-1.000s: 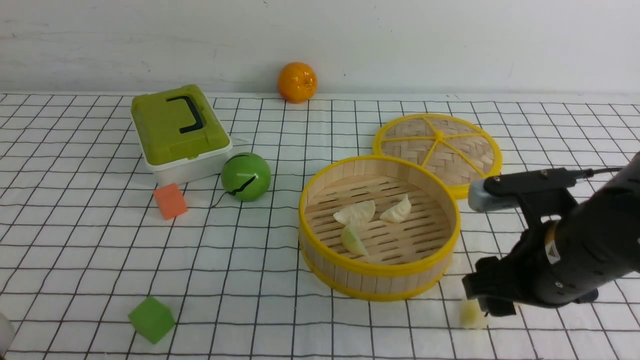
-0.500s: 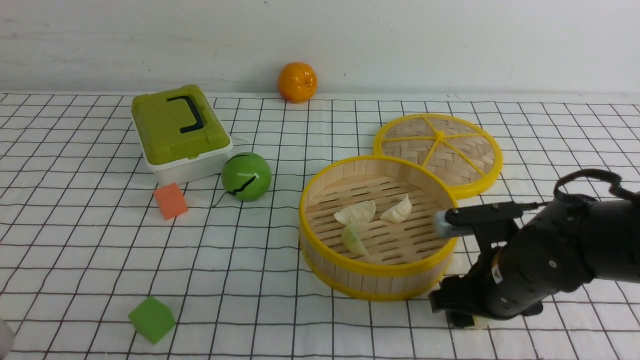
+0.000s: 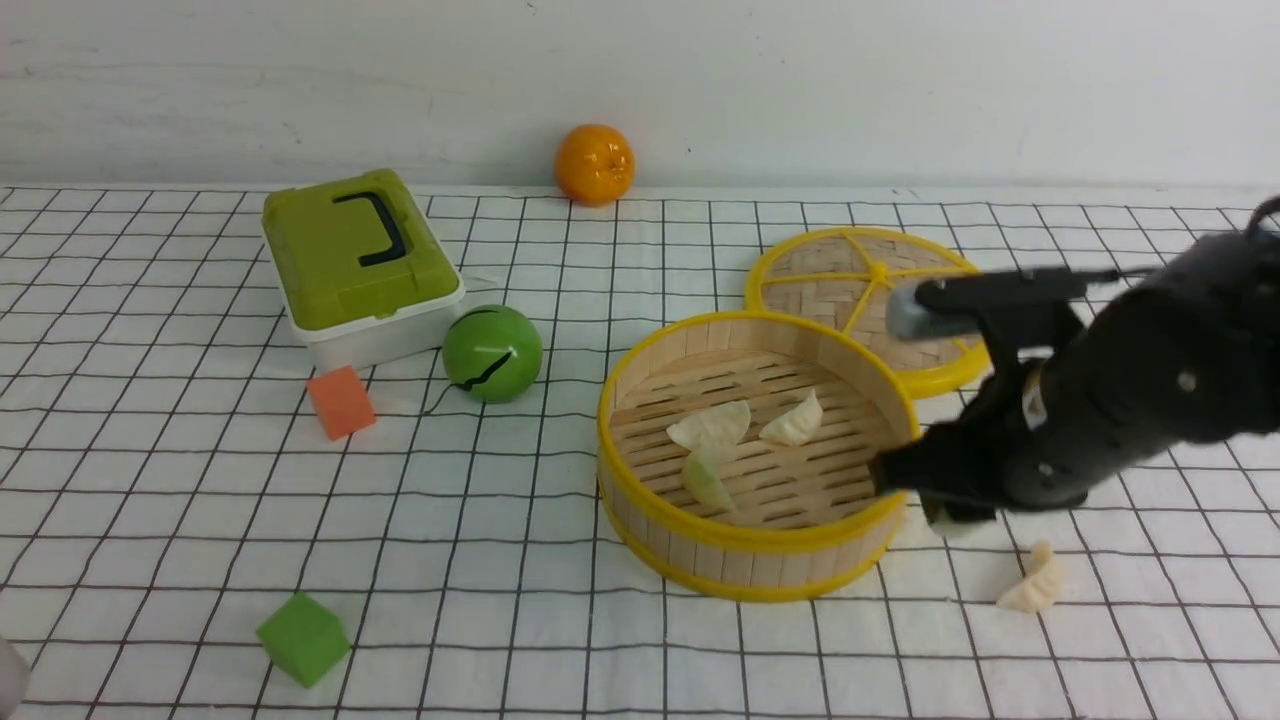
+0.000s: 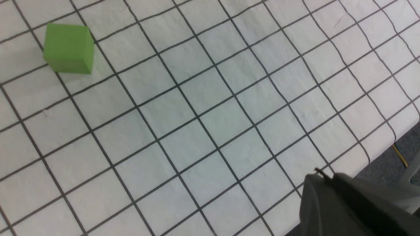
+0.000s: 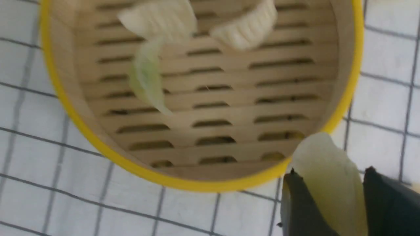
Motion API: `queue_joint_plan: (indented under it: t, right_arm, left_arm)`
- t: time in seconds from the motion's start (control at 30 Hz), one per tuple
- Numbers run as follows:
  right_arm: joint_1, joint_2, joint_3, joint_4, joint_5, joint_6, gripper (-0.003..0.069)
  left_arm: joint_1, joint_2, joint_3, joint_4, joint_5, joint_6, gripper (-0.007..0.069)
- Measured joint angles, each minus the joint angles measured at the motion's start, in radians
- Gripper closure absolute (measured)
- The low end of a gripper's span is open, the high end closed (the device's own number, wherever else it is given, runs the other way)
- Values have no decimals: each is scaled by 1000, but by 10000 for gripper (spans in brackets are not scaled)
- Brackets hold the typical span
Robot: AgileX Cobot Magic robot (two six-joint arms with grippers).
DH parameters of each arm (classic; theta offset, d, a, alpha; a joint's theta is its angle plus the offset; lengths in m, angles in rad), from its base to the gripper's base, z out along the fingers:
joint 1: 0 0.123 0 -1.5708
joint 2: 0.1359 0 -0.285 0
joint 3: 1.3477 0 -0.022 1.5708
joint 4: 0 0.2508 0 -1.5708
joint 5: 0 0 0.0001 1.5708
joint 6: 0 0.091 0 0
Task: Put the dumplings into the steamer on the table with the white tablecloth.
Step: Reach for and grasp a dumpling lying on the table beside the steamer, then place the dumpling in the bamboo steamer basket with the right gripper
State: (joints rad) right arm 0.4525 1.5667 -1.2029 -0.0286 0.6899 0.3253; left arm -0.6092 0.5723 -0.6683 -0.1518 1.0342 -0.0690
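The round bamboo steamer (image 3: 752, 556) stands right of centre on the white tablecloth (image 3: 500, 520). Inside it lie two cream dumplings (image 3: 710, 425) (image 3: 792, 422) and a pale green one (image 3: 705, 478). My right gripper (image 3: 945, 512) hovers just outside the steamer's right rim, shut on another pale green dumpling (image 5: 325, 157) that fills the gap between its fingers (image 5: 331, 171). One cream dumpling (image 3: 1030, 588) lies on the cloth to the right of the steamer. My left gripper (image 4: 323, 177) is shut and empty above the cloth near the table's edge.
The woven lid (image 3: 880, 300) lies behind the steamer. Farther left are a green ball (image 3: 492, 352), a green-lidded box (image 3: 355, 255), an orange cube (image 3: 340, 401) and a green cube (image 3: 303, 637). An orange (image 3: 594, 163) sits at the back wall.
My right gripper dipped to the cloth, closed on the pale green dumpling, then rose toward the steamer's rim. A cream dumpling now shows on the cloth. The left arm stayed put.
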Motion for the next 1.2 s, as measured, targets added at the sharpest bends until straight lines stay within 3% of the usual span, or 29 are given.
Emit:
queue_joint_plan:
  t: [0.2,0.5,0.57,0.7,0.8,0.93,1.2]
  right_arm:
    - [0,179,-117,158,-108,-119,419]
    - [27,387,-127,178,-207,-147,411]
    - [27,391,-129,176,-214,-147,362]
    - [27,361,-162,171,-89,-147,181]
    - [27,258,-179,124,43,-147,128]
    - [24,95,-154,-13,177,-99,139]
    - [-80,-133,115,-165,160,134,181]
  left_arm:
    - [0,0,0,0,-18,0,587]
    - [0,0,0,0,-19,0,584]
    - [0,0,7,0,-26,0,582]
    - [0,0,42,2,-33,0,576]
    - [0,0,55,3,-33,0,573]
    - [0,0,55,3,-39,0,572]
    - [0,0,55,3,-50,0,570]
